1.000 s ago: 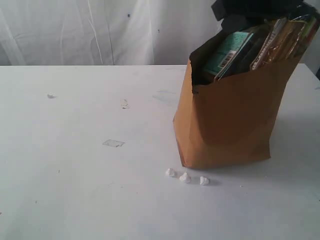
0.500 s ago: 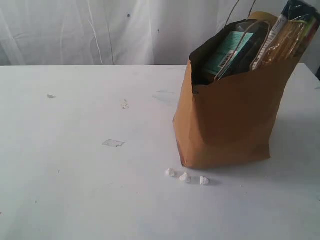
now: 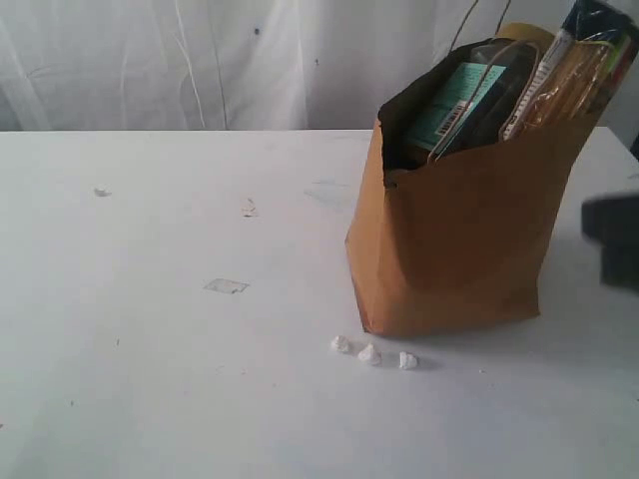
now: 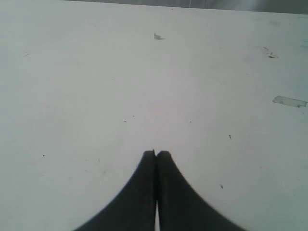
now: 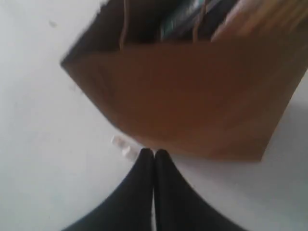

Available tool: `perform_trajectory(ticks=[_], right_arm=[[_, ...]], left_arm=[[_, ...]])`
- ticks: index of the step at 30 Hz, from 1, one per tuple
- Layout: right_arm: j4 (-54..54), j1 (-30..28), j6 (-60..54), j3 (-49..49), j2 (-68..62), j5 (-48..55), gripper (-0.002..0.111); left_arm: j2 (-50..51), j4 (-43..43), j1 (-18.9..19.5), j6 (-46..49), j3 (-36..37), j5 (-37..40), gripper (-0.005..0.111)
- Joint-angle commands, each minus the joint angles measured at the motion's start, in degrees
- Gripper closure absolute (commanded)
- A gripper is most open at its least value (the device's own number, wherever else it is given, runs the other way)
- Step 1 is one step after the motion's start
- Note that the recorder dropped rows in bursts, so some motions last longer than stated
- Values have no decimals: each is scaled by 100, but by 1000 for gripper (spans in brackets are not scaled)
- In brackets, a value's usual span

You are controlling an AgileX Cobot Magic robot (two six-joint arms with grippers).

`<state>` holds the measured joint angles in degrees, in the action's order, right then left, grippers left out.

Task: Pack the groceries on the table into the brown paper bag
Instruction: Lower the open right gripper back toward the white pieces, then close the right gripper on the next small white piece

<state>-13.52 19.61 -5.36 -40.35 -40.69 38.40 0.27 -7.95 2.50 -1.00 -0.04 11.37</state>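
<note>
**A:** What's different from a second ago?

**B:** A dark arm hung over the mouth of the brown paper bag [image 3: 454, 249] then, and it has gone from there. Now a blurred dark shape [image 3: 614, 239] sits low at the right edge of the scene, just right of the bag. I take it for the right arm pulling away.

**A:** Is the right hand [image 5: 154, 153] carrying anything?

**B:** No. Its fingers are pressed together with nothing between them, and it points at the bag's side wall from close by. The left hand [image 4: 156, 154] is closed and empty too, over bare tabletop [image 3: 150, 349] well left of the bag.

**A:** Where are the groceries?

**B:** In the bag, which stands upright on the right half of the tabletop. The spaghetti packet [image 3: 569, 85] sticks up out of the far right corner. An item with a teal label [image 3: 454, 105] leans beside it, behind the twine handles [image 3: 479, 60]. The rest I can't make out.

**A:** Is anything left to pack?

**B:** No grocery shows on the tabletop, only three white crumbs [image 3: 370, 353] just in front of the bag. I'd say the packing looks done and the arm is retreating.
</note>
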Motion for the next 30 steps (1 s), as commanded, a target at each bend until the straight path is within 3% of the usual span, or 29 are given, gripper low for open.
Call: perform_trajectory(ticks=[1,4,7,13,17,22,24,30], right_arm=[[-800,-24,-510,1276,-156,-863,108],[-1284,-24,-938,2006,-372,-1528,108],[-2426,-24,-1039,2402,-563,-2305,108],[-3214,317,-2885,2441,-1117,-2398,107],[-3563,903,-4366,2431,-1615,-2578,93],[-3578,1467,-5053,2431,-2472,-4069,64],[-3578,1577,-5053,2386,-2825,-4516,59],[-3578,1892,-5137,1739,-3833,-4056,56]], left_arm=[[-27,-11,15,-26,4,-19,107],[-27,-11,15,-26,4,-19,107],[-27,-11,15,-26,4,-19,107],[-27,-11,15,-26,4,-19,107],[-27,-11,15,-26,4,-19,107],[-27,-11,15,-26,4,-19,107],[-27,-11,15,-26,4,-19,107],[-27,-11,15,-26,4,-19,107]])
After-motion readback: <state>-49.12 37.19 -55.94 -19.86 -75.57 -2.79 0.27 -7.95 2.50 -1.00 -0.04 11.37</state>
